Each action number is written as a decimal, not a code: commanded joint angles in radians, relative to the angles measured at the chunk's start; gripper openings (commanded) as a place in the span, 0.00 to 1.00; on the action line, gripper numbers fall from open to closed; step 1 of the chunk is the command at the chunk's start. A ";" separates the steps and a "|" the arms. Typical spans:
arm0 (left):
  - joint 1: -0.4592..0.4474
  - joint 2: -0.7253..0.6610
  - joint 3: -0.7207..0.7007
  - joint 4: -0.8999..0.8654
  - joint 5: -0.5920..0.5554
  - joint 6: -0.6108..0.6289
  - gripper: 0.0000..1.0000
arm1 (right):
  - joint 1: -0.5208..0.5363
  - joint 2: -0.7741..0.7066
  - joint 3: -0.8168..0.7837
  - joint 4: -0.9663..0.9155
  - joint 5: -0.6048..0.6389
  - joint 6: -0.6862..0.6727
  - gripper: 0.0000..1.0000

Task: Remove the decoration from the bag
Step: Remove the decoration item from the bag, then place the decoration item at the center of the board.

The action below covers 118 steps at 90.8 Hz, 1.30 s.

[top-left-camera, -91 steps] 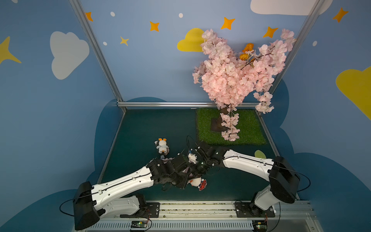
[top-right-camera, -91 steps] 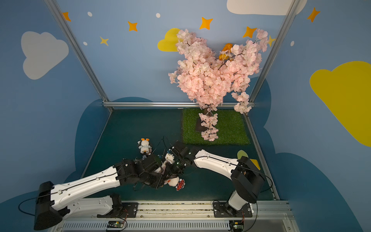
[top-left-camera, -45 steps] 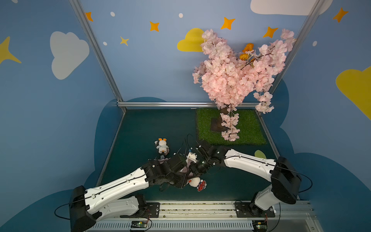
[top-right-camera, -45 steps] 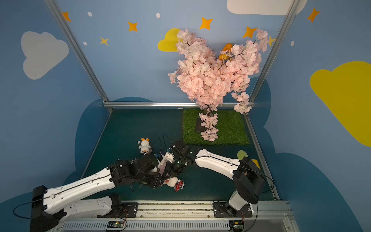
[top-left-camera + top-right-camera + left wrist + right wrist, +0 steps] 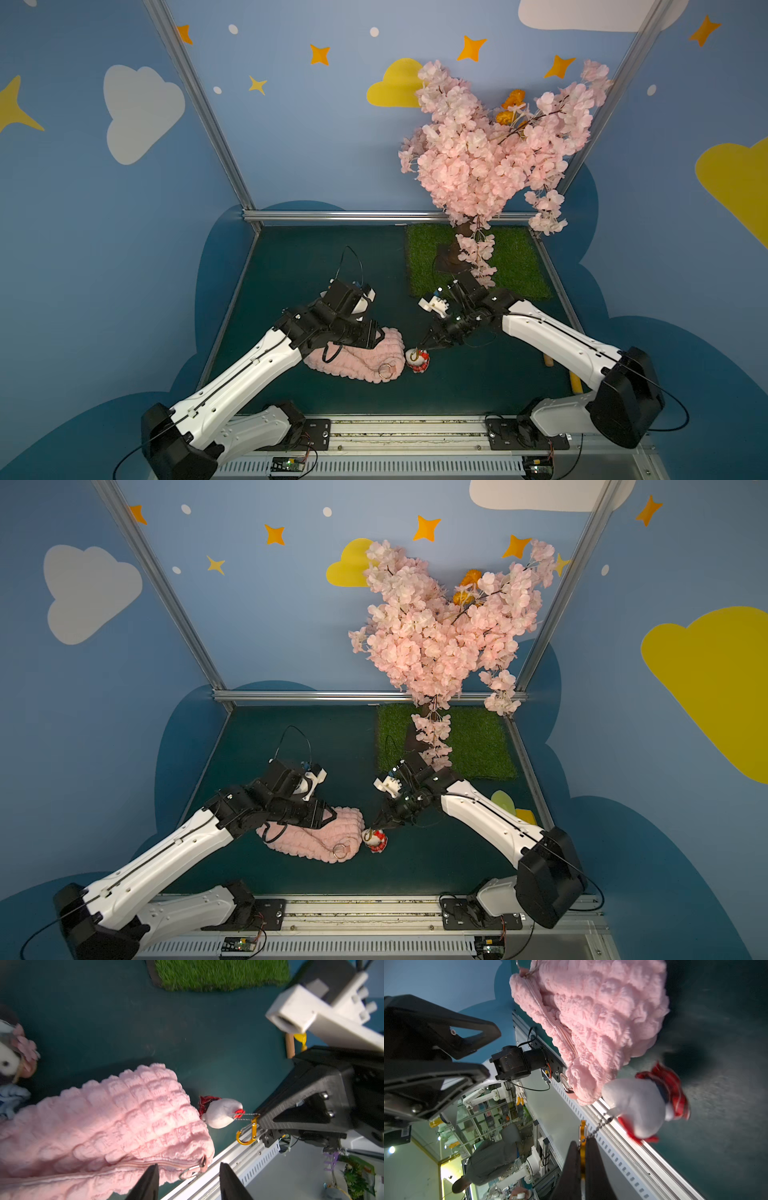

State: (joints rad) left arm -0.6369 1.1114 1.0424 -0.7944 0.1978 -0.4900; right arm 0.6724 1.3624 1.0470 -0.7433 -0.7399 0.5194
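Our right jaws were clamped on the orange carabiner (image 5: 582, 1132), so the plush charm (image 5: 418, 360) sat unhooked just beside the pink bag (image 5: 357, 361) near the counter's front edge. Our left jaws stood apart over its zipper edge.

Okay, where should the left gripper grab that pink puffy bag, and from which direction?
Pinch the zipper seam near the corner with the metal ring, coming down from above with the left gripper. The bag lies slumped and puffy, so that ridge likely gives open jaws something narrow to close on, clear of the plush charm.
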 commanded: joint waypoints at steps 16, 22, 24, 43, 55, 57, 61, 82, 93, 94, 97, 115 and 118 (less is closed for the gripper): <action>0.185 0.133 0.071 0.053 0.125 0.207 0.58 | -0.151 -0.173 -0.031 -0.140 0.237 -0.066 0.00; 0.227 0.158 0.072 0.074 0.139 0.228 0.58 | -0.196 -0.186 -0.061 -0.140 0.273 -0.077 0.00; 0.240 0.166 0.071 0.081 0.138 0.236 0.59 | -0.211 -0.194 -0.072 -0.142 0.294 -0.082 0.00; 0.353 0.243 0.096 0.119 0.140 0.294 0.69 | -0.268 -0.218 -0.192 -0.021 0.353 -0.037 0.00; 0.391 0.275 0.109 0.115 0.139 0.315 0.70 | -0.240 -0.192 -0.274 0.097 0.328 -0.006 0.00; 0.399 0.278 0.110 0.115 0.140 0.319 0.70 | -0.233 -0.190 -0.281 0.115 0.329 -0.003 0.00; 0.415 0.282 0.107 0.115 0.140 0.324 0.70 | -0.214 -0.183 -0.288 0.142 0.330 0.002 0.00; 0.482 0.313 0.105 0.125 0.145 0.347 0.70 | -0.190 -0.081 -0.275 0.253 0.329 0.035 0.00; 0.488 0.342 0.116 0.126 0.164 0.354 0.71 | -0.212 -0.057 -0.261 0.296 0.366 0.072 0.00; 0.489 0.345 0.116 0.126 0.166 0.354 0.71 | -0.214 -0.056 -0.262 0.303 0.367 0.078 0.00; 0.488 0.349 0.116 0.125 0.168 0.354 0.71 | -0.220 -0.053 -0.269 0.329 0.370 0.098 0.00; 0.487 0.372 0.108 0.135 0.179 0.354 0.71 | -0.236 0.020 -0.276 0.433 0.368 0.176 0.00; 0.489 0.375 0.109 0.135 0.179 0.354 0.72 | -0.246 0.030 -0.279 0.440 0.368 0.183 0.00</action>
State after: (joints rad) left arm -0.1509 1.4792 1.1313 -0.6727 0.3489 -0.1532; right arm 0.4446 1.3567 0.7536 -0.3790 -0.3824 0.6479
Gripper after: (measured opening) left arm 0.714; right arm 0.058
